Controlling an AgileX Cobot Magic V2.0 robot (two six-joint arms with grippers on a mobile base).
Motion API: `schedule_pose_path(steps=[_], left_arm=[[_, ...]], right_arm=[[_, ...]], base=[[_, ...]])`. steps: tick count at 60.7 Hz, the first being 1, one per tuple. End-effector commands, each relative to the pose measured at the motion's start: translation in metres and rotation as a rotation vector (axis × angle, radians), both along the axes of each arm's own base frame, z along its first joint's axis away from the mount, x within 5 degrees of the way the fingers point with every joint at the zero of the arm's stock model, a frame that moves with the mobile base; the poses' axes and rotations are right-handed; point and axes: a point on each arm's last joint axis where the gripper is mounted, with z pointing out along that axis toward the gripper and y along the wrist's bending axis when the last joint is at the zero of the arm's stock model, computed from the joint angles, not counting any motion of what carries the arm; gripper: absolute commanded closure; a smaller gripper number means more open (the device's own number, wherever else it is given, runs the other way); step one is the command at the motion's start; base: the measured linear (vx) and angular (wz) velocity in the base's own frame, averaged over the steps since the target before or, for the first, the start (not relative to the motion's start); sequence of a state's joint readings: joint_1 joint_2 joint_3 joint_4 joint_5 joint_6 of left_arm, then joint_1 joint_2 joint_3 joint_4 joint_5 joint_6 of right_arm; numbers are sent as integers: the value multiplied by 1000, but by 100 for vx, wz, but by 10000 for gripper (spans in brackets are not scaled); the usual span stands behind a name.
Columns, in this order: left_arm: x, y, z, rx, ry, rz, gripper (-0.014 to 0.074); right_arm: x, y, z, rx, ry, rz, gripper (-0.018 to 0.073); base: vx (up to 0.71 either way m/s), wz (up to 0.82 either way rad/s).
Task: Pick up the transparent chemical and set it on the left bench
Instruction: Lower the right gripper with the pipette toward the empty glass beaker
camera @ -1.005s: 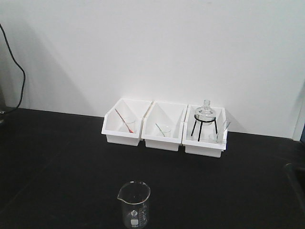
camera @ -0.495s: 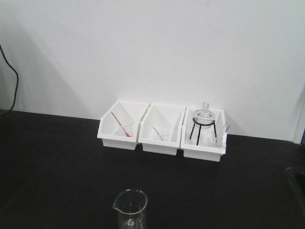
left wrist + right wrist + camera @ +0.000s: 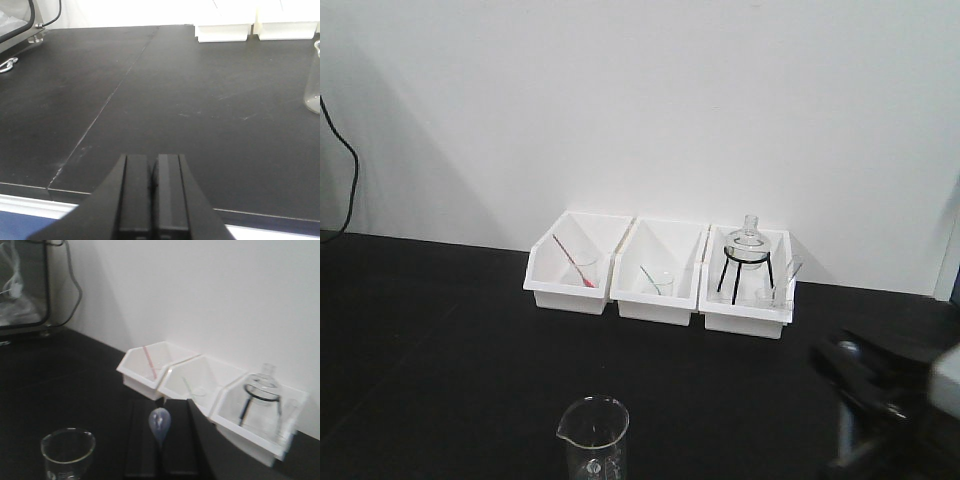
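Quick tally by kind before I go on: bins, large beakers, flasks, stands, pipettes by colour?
White bins: 3
Large beaker: 1
Round flask: 1
Black tripod: 1
Red pipette: 1
Green pipette: 1
Clear pipette, held in the right gripper: 1 (any in the right bin too faint to tell)
Total: 9

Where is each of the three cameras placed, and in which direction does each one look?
Exterior front view: sits back from the black bench, facing the white wall and three white bins; the right arm shows blurred at lower right.
Left wrist view: behind the left gripper, which is shut, looking low across the bench.
Right wrist view: behind the right gripper, shut on the clear pipette, facing the bins.
Shared: front and right wrist views both show the beaker and all three bins.
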State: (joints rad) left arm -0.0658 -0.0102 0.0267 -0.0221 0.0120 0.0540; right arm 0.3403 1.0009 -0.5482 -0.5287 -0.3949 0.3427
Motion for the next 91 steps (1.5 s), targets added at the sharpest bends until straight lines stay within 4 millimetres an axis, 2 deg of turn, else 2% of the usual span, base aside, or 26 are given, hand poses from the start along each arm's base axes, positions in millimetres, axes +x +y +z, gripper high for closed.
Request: schedule_pose_path(steps=[1, 8, 16, 27, 33, 50, 60, 69, 80, 86, 91], left_arm=[[-1, 0, 3, -14, -81, -1, 600], [-1, 0, 3, -14, -81, -1, 600], [-1, 0, 3, -14, -81, -1, 600], [-1, 0, 3, -14, -81, -1, 600], [-1, 0, 3, -14, -81, -1, 600], [-1, 0, 3, -14, -81, -1, 600], [-1, 0, 3, -14, -81, -1, 600], [-1, 0, 3, -14, -81, -1, 600], [-1, 0, 3, -14, -81, -1, 600], [-1, 0, 3, -14, -81, -1, 600], [-1, 0, 3, -14, -81, -1, 600]], right_arm=[[26, 31, 23, 22, -104, 107, 561], [65, 69, 28, 58, -137, 186, 561], [100, 106, 23, 101, -162, 260, 561], [131, 158, 10, 117, -161, 336, 561], [145, 174, 1, 98, -135, 338, 561], [164, 185, -48, 55, -23, 320, 543], [171, 186, -65, 87, 40, 283, 473], [173, 184, -70, 62, 92, 253, 321], [174, 183, -72, 83, 129, 225, 39], [173, 181, -69, 111, 145, 214, -27], [169, 176, -54, 114, 174, 193, -37]], base=[[0, 0], [0, 0], [0, 0], [0, 0], [0, 0], [0, 0], [0, 0], [0, 0], [0, 0], [0, 0], [0, 0]])
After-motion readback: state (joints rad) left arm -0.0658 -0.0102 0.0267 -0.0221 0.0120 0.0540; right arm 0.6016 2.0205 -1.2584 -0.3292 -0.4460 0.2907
